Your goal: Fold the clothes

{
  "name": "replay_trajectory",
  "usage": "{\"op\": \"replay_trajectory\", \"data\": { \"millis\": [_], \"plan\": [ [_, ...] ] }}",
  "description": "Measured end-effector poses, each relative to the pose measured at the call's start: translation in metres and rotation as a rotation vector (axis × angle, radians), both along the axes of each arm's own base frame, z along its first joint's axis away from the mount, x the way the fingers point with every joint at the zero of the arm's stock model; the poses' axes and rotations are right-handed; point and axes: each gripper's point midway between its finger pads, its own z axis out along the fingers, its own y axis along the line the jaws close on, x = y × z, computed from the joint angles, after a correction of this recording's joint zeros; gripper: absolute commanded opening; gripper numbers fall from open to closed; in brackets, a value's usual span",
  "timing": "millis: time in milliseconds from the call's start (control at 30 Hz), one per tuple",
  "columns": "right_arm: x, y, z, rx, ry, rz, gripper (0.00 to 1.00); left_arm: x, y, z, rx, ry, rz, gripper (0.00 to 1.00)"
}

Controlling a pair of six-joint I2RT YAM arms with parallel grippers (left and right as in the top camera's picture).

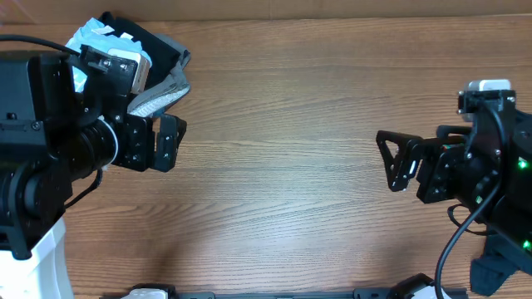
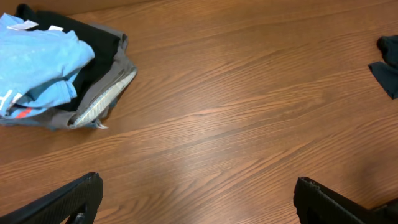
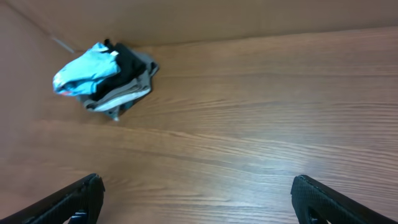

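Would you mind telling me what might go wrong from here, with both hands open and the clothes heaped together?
1. The light blue shirt lies bunched with a dark garment and a grey garment; pinching it may drag the whole heap along.
2. From overhead the left arm covers part of that heap, so a bad grasp by the left hand could go unnoticed.

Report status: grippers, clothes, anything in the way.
Left gripper open, empty. Right gripper open, empty. Clothes heaped at table corner, light blue on top, not held. Nothing seen in the way.
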Motion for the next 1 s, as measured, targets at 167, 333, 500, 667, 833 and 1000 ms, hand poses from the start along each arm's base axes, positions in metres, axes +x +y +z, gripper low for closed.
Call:
{"op": "replay_trajectory", "data": {
  "millis": [167, 333, 500, 667, 833, 1000],
  "plan": [
    [-0.002, 0.003, 0.0, 0.009, 0.007, 0.017, 1.0, 0.005, 0.0, -0.004, 0.001, 0.018, 0.001, 1.0],
    [-0.005, -0.003, -0.009, -0.025, 0.04, 0.005, 1.0, 0.012, -0.001, -0.01, 0.002, 0.041, 0.0, 1.0],
    [0.02, -0.016, 0.014, -0.044, -0.111, -0.093, 1.0, 0.014, -0.001, -0.012, 0.003, 0.05, 0.001, 1.0],
    [0.044, -0.024, 0.039, -0.034, -0.369, -0.12, 1.0, 0.014, -0.001, -0.012, 0.003, 0.049, 0.001, 1.0],
    [0.045, -0.033, -0.006, -0.06, -0.452, -0.116, 1.0, 0.014, 0.0, -0.013, 0.007, 0.051, 0.003, 1.0],
    [0.041, -0.039, -0.091, -0.08, -0.409, -0.111, 1.0, 0.014, 0.0, -0.013, 0.007, 0.052, 0.003, 1.0]
  ]
}}
